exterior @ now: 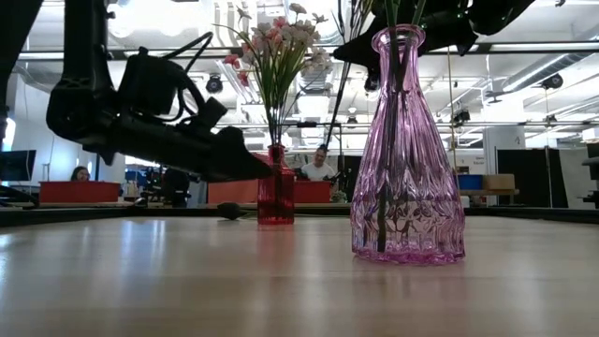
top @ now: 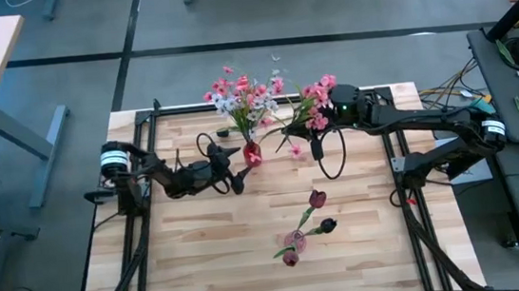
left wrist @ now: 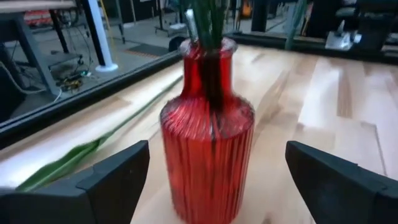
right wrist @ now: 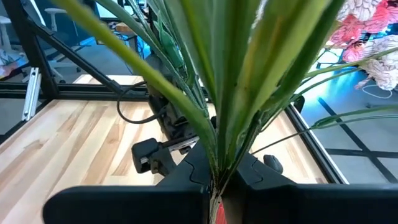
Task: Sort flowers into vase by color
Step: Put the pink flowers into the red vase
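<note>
Flowers [right wrist: 230,81] in right end effector [right wrist: 217,186], clamped.

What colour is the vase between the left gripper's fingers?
Red, ribbed glass vase; clearest in the left wrist view.

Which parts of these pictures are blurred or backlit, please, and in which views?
Low view: the left arm is a dark silhouette against bright ceiling lights, while the pink glass vase shows glints. Left wrist view: the red vase is soft, its own fingers blurred. Right wrist view: the green stems fill the frame, blurred from closeness.
</note>
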`<act>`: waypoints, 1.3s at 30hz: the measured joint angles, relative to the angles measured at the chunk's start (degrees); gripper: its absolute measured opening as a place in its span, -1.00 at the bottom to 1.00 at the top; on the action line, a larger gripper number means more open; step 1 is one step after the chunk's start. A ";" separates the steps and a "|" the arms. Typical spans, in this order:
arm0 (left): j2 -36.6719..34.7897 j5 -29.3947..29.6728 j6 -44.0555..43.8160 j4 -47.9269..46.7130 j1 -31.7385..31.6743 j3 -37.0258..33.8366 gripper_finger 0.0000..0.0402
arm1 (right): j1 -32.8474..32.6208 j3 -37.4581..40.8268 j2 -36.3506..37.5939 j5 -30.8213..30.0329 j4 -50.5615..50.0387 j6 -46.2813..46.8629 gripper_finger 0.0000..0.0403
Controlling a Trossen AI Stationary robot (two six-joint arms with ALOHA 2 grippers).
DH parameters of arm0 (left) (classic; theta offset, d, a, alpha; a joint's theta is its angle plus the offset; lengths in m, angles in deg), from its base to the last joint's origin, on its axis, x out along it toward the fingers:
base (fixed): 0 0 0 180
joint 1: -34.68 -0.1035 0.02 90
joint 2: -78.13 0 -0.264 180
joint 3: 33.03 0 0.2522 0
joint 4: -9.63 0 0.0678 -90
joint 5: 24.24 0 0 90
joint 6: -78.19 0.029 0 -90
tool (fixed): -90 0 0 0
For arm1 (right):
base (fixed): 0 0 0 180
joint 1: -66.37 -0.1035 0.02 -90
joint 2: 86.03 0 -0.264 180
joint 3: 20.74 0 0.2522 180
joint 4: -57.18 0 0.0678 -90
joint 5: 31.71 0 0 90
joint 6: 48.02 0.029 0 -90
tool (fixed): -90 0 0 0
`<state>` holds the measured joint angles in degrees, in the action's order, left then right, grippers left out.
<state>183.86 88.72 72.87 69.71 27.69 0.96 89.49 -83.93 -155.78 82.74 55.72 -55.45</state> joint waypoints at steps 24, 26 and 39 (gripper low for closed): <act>17.40 -0.61 1.70 16.20 -3.41 5.65 0.81 | -0.04 0.00 0.00 0.02 -0.02 -0.10 -0.96; 17.40 -0.63 2.38 16.16 -3.71 5.74 0.81 | -0.04 0.00 0.00 0.02 -0.03 -0.17 -0.96; 17.81 -1.51 3.32 16.16 -4.01 7.03 0.59 | -0.09 0.00 -3.20 3.04 5.29 -0.10 -0.96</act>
<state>201.68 87.22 76.19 85.87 23.68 7.99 89.40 -83.93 -158.98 85.77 61.01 -55.54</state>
